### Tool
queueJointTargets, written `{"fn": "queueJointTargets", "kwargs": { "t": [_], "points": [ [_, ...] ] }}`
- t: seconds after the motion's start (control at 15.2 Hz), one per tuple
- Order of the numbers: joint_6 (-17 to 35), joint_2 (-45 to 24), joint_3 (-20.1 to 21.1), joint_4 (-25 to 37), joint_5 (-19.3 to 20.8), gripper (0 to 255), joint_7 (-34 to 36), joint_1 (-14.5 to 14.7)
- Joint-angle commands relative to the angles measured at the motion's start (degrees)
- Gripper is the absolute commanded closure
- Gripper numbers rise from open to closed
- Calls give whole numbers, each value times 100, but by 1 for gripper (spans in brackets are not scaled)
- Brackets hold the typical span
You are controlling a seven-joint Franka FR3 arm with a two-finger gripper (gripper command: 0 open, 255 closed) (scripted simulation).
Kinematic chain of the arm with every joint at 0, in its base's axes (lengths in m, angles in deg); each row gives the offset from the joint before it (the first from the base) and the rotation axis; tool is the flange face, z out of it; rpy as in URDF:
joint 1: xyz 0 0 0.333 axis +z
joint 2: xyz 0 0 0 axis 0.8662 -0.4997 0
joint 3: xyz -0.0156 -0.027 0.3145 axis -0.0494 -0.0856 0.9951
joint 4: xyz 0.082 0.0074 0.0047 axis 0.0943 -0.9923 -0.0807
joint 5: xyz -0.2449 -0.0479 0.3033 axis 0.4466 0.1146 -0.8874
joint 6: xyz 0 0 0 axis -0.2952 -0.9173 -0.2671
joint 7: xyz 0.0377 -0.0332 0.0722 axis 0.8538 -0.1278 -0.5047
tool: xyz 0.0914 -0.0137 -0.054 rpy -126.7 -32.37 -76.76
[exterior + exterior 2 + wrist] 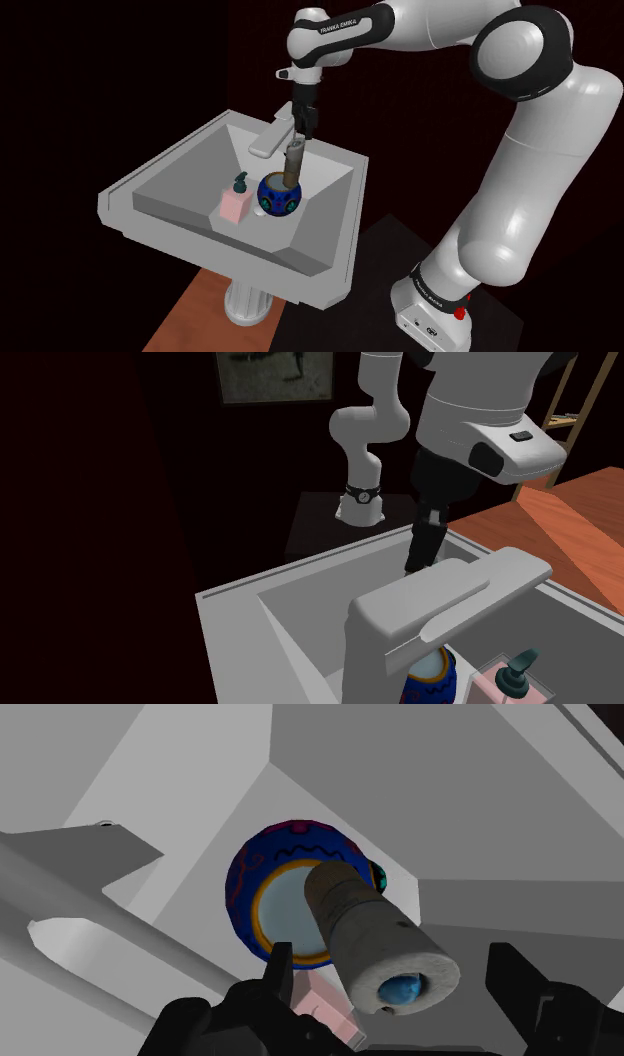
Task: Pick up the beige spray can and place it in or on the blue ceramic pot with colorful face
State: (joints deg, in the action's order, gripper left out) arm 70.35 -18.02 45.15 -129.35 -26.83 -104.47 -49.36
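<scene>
The beige spray can [294, 160] leans with its lower end inside the mouth of the blue pot with colourful markings [279, 195], which sits in the sink basin. In the wrist view the can [375, 939] points its blue-tipped top at the camera, and its far end rests in the pot's orange-rimmed opening [275, 899]. My gripper [303, 125] hangs just above the can's top. Its fingers [281, 974] stand apart on either side of the can without touching it, so the gripper [400, 966] is open.
A pink soap dispenser [236, 203] stands beside the pot on the shoulder view's left. The grey faucet [272, 137] juts over the grey pedestal sink [190, 155] close behind the gripper; it hides most of the pot [432, 677] in the second exterior view. Black area surrounds the sink.
</scene>
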Motion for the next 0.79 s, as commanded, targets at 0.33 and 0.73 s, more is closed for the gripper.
{"fn": "queueJointTargets", "kwargs": {
  "t": [0.33, 0.73],
  "points": [
    [-11, -419, 0, 450, 41, 0, 82, -18],
    [-11, -419, -1, 450, 40, 0, 82, -17]
  ]
}}
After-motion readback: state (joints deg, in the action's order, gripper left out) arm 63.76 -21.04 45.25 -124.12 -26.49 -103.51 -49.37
